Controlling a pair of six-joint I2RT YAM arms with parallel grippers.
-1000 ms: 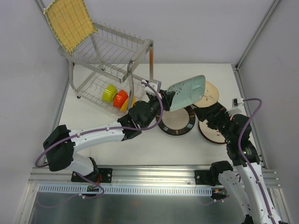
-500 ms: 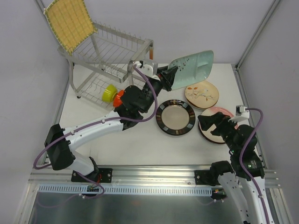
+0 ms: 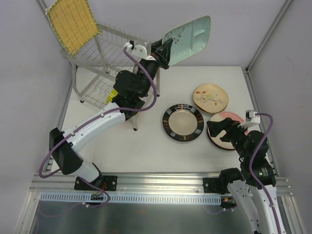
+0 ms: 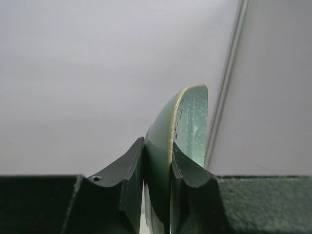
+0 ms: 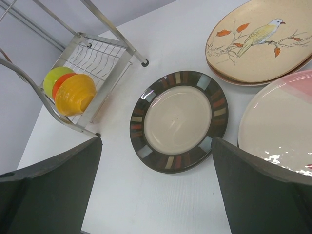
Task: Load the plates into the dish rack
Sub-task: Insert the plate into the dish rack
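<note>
Since a second ago, the left arm has risen from well above the table (image 3: 146, 151) to the height of the dish rack's (image 3: 105, 53) upper tier, carrying the pale teal plate (image 3: 190, 31) with it. The right arm has drawn back toward its base and has not shifted in the last half second.

Left gripper (image 3: 163, 51): clamped on the teal plate's rim. In the wrist view, both fingers (image 4: 131, 185) press against the plate's edge, and the plate (image 4: 187, 122) stands on edge between them. The plate is in the air, tilted, just beside the rack's far right corner post. I cannot tell whether it touches the wire.

Right gripper (image 3: 218, 130): jaws wide apart with nothing between them. It hovers over the near-left edge of the pink-and-cream plate (image 3: 229, 116).

The yellow woven plate (image 3: 73, 22) stands leaning at the far left end of the upper tier.

On the table:
- The dark-rimmed plate (image 3: 183, 122) lies flat to the right of the rack.
- The cream plate with a bird (image 3: 210, 97) lies beyond it.
- The pink-and-cream plate sits just beside the bird plate.

The right wrist view shows a yellow bowl (image 5: 73, 95), with an orange and a green one behind it, in the rack's lower tier.
</note>
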